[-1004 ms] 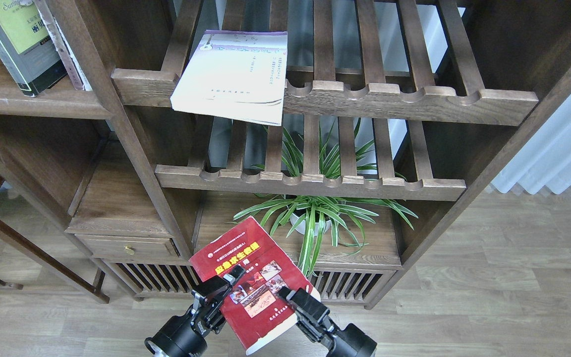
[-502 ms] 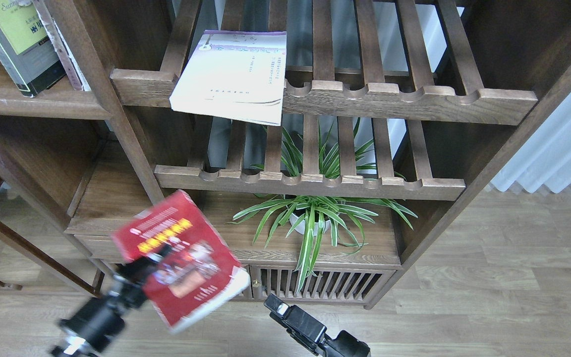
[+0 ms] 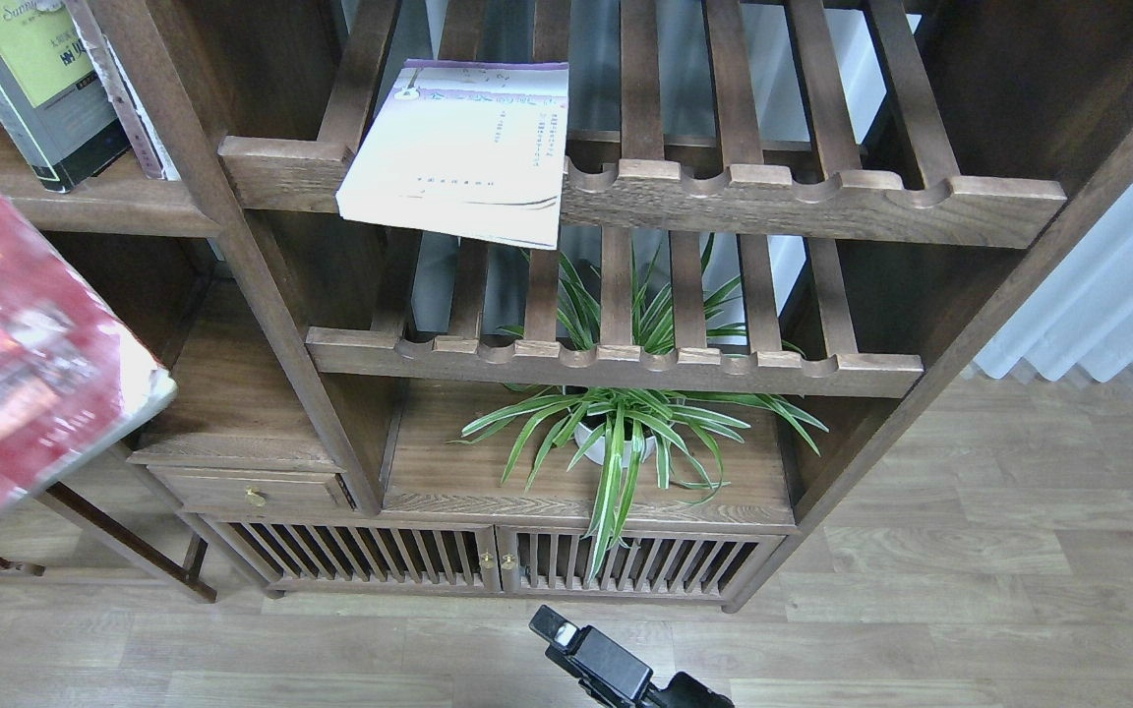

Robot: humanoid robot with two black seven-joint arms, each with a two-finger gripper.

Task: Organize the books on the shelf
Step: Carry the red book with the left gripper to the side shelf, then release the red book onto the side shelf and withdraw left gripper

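Red book (image 3: 21,344), blurred, at left edge below shelf (image 3: 104,205); holder unseen. Light, floppy paperback: best pinched near spine. White book (image 3: 458,147) right of shelf, on rack. Right gripper (image 3: 555,629) empty, spread unclear.

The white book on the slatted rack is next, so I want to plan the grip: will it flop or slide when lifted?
The white book looks thin, so it would probably bend if pinched at one corner. Its front edge overhangs the upper slatted rack, so a push might tip it off. Its cover looks smooth, perhaps slippery.
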